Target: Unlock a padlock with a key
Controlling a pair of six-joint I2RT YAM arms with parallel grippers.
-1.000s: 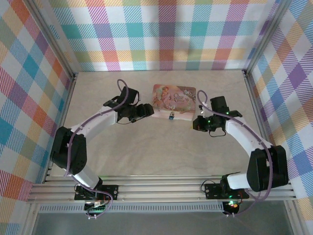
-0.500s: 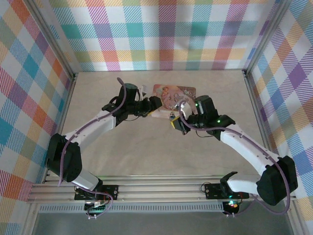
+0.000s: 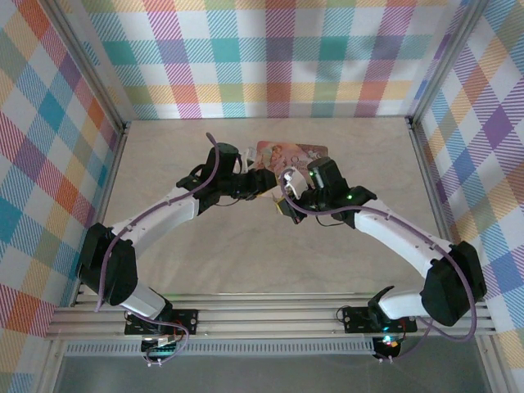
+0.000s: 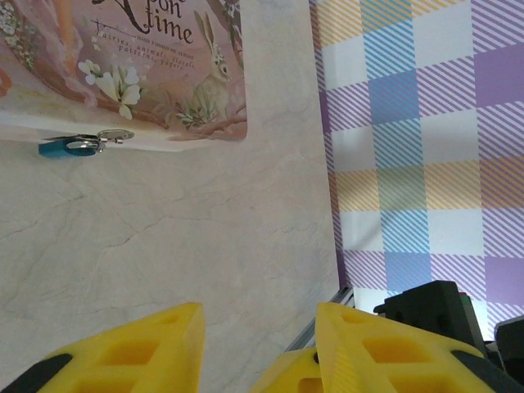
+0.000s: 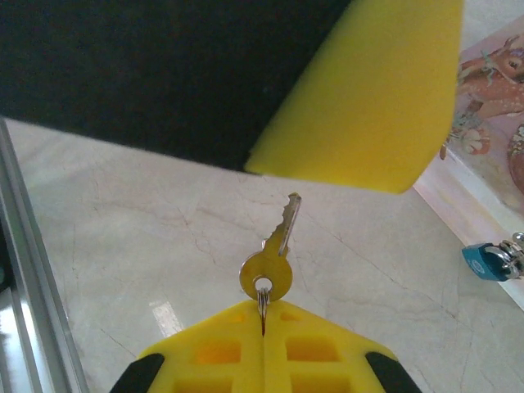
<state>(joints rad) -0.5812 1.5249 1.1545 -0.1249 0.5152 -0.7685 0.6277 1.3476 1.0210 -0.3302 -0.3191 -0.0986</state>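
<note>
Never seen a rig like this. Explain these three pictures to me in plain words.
Two robot arms are bolted at the near edge of a table. Each ends in a two-finger gripper with yellow pads. The wide picture looks down from above and behind the arms. The other two come from cameras on the wrists.

On the table lies a pink box, with a small blue padlock at its edge. The right gripper is shut on a brass key, pinching its ring so the key points up. The left gripper is open and holds nothing, and its camera looks toward the padlock.
</note>
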